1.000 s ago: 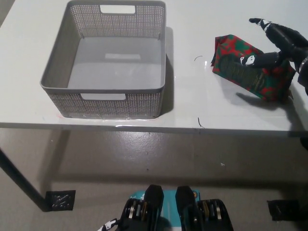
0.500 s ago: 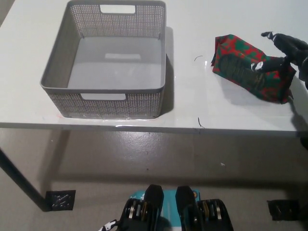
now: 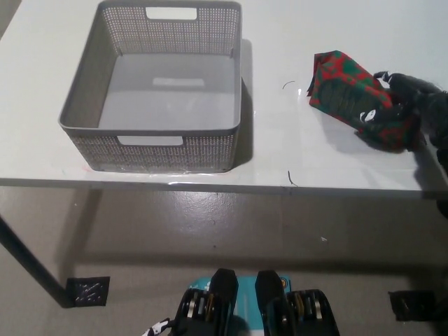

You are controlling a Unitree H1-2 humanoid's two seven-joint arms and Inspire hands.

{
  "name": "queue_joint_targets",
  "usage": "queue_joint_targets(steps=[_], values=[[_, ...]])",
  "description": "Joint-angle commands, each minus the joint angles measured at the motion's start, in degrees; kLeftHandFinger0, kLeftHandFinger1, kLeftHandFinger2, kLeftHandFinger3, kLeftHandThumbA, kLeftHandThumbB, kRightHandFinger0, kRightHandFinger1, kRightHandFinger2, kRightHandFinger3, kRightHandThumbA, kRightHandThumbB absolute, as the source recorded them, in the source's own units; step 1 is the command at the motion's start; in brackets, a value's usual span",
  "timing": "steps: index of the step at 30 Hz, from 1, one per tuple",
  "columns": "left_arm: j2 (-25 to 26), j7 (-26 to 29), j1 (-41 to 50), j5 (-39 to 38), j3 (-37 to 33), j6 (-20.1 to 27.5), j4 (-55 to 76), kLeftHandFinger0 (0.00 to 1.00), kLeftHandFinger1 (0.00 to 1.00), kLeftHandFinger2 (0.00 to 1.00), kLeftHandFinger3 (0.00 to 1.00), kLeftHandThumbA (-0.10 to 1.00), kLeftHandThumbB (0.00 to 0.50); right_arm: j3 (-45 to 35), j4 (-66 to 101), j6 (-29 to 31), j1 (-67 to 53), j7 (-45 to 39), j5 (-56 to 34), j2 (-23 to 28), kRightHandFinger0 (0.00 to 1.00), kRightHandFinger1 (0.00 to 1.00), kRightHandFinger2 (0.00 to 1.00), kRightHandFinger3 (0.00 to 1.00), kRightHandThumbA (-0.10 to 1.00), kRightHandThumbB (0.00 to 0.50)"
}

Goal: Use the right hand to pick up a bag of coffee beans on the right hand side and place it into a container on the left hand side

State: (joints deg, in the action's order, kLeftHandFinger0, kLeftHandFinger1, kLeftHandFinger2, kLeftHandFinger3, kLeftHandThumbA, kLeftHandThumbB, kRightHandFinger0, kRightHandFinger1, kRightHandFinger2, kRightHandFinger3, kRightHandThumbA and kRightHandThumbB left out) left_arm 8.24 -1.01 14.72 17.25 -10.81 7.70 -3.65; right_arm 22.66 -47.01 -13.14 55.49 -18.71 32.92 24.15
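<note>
A red and green patterned coffee bag (image 3: 343, 87) lies on the white table (image 3: 280, 150) at the right. My black right hand (image 3: 395, 108) is over the bag's right end, its fingers open. The bag still rests on the table. A grey perforated basket (image 3: 162, 133) stands empty at the left of the table, well apart from the bag. My white left hand only just shows at the bottom edge of the picture.
The table's front edge (image 3: 210, 183) runs across the middle of the view, with grey floor below. A small dark mark (image 3: 288, 85) sits on the table between basket and bag.
My right hand has dropped from above the bag onto its right end, and the fingers are still open. The bag has stayed in place.
</note>
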Motion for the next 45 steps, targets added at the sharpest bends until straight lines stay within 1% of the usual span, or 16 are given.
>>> queue_joint_targets(steps=[1,8,11,12,13,14,15,16,17,18,19,20,21,28,41,45], values=[[0.45,-0.09,0.13,-0.24,-0.04,2.21,2.11,1.0,1.0,1.0,1.0,1.0,0.328,-1.09,-4.94,5.68,0.23,2.71,-2.47,-1.41,1.0,1.0,1.0,1.0,0.79,0.5],[0.35,-0.08,-0.59,-0.13,0.1,1.74,2.4,1.0,1.0,1.0,1.0,1.0,0.327,-0.89,-12.82,8.82,0.35,5.29,-2.08,-3.62,1.0,1.0,1.0,1.0,0.78,0.5],[0.51,0.16,-0.85,-0.01,0.23,2.35,2.16,1.0,1.0,1.0,1.0,1.0,0.319,-1.52,-13.51,8.6,0.14,6.97,-2.44,-4.32,1.0,1.0,1.0,1.0,0.66,0.5],[0.52,0.14,-0.91,-0.04,0.25,2.36,2.12,1.0,1.0,1.0,1.0,1.0,0.318,-1.92,-14.03,8.94,0.21,7.64,-2.76,-4.48,1.0,1.0,1.0,1.0,0.58,0.463],[0.47,0.02,-0.95,-0.09,0.26,2.0,2.22,1.0,1.0,1.0,1.0,1.0,0.326,-2.75,-16.75,11.44,0.63,12.09,-2.98,-4.91,0.94,0.98,1.0,1.0,0.41,0.406],[0.47,-0.01,-1.1,-0.09,0.3,1.9,2.3,1.0,1.0,1.0,1.0,1.0,0.327,-2.9,-17.32,11.87,0.91,12.64,-2.9,-4.98,0.8,0.9,0.98,1.0,0.41,0.408],[0.44,-0.04,-1.16,-0.18,0.33,1.88,2.33,1.0,1.0,1.0,1.0,1.0,0.325,-3.14,-18.32,13.32,0.98,15.73,-2.6,-5.14,0.54,0.65,0.75,0.85,0.29,0.362],[0.38,-0.11,-1.11,-0.31,0.32,1.87,2.44,1.0,1.0,1.0,1.0,1.0,0.327,-3.63,-19.75,15.83,0.59,23.93,-1.77,-5.67,0.11,0.22,0.36,0.43,-0.07,0.248],[0.43,-0.16,-2.19,-0.49,0.56,1.78,2.29,1.0,1.0,1.0,1.0,1.0,0.327,-4.76,-20.59,18.14,1.12,27.39,-2.54,-5.91,0.03,0.29,0.58,0.51,-0.1,0.146],[0.4,-0.18,-2.22,-0.58,0.58,1.82,2.23,1.0,1.0,1.0,1.0,1.0,0.327,-5.31,-20.5,18.39,1.0,28.38,-2.89,-6.06,0.03,0.38,0.72,0.61,-0.1,0.096],[0.35,-0.25,-2.19,-0.59,0.59,1.48,2.41,1.0,1.0,1.0,1.0,1.0,0.327,-5.59,-20.48,18.58,1.02,29.02,-2.97,-6.11,0.14,0.61,1.0,0.92,-0.1,0.101],[0.33,-0.3,-2.19,-0.58,0.59,1.29,2.45,1.0,1.0,1.0,1.0,1.0,0.326,-5.89,-20.4,19.52,0.96,30.22,-3.03,-6.14,0.14,0.64,1.0,1.0,-0.1,0.103],[0.4,-0.27,-2.26,-0.77,0.84,1.26,2.46,1.0,1.0,1.0,1.0,1.0,0.326,-5.81,-21.3,21.37,1.48,32.04,-2.81,-6.45,0.16,0.69,1.0,1.0,-0.1,0.11],[0.2,0.13,-0.37,-0.24,0.35,2.22,2.2,1.0,1.0,1.0,1.0,1.0,0.332,-5.91,-22.59,27.13,0.12,36.43,-2.95,-6.2,0.18,0.68,0.97,1.0,-0.1,0.133],[0.38,-0.3,1.15,-0.61,0.29,2.21,2.28,1.0,1.0,1.0,1.0,1.0,0.332,-9.62,-16.58,29.51,-0.18,38.42,-6.06,-6.64,0.09,0.56,0.91,1.0,-0.1,0.165],[0.26,-0.58,1.26,-0.8,0.26,1.9,2.39,1.0,1.0,1.0,1.0,1.0,0.336,-10.59,-10.85,26.99,0.04,37.05,-6.02,-6.19,0.1,0.56,0.93,0.99,-0.1,0.168]])
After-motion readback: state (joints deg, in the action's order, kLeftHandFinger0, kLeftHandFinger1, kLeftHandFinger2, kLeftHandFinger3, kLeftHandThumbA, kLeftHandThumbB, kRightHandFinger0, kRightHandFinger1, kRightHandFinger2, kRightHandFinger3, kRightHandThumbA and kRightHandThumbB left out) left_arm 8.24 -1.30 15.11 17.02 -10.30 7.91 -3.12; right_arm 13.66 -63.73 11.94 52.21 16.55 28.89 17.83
